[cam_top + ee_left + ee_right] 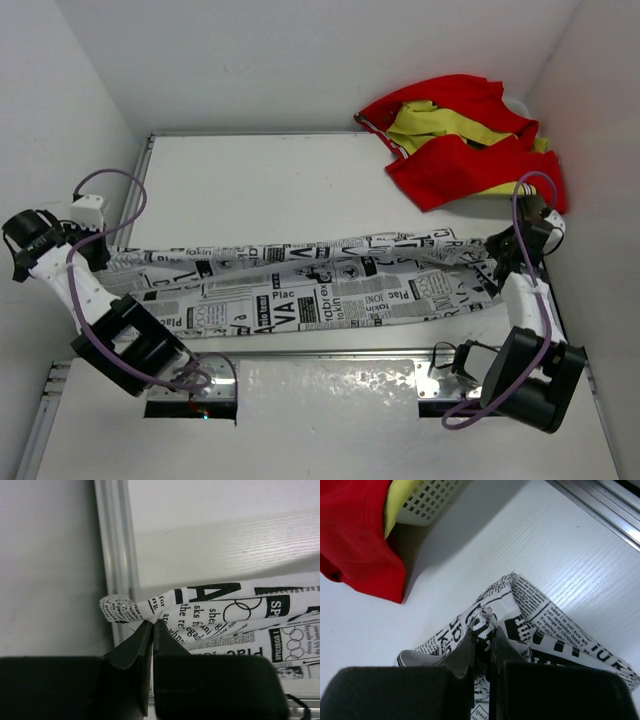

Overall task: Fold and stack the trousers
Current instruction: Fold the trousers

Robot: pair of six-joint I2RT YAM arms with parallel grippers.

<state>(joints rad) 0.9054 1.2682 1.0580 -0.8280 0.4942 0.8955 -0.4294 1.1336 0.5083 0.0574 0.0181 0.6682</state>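
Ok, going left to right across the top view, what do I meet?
The left gripper, shut on one end → the trousers, stretched sideways → the right gripper, shut on the other end. The red and yellow cloth farther back overlaps them, so I leave it out.

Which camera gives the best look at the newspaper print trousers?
The top external view: it shows the trousers whole, stretched across the table. The left wrist view shows only one bunched end pinched in the left end effector; the right wrist view only the other end, pinched in the right end effector.
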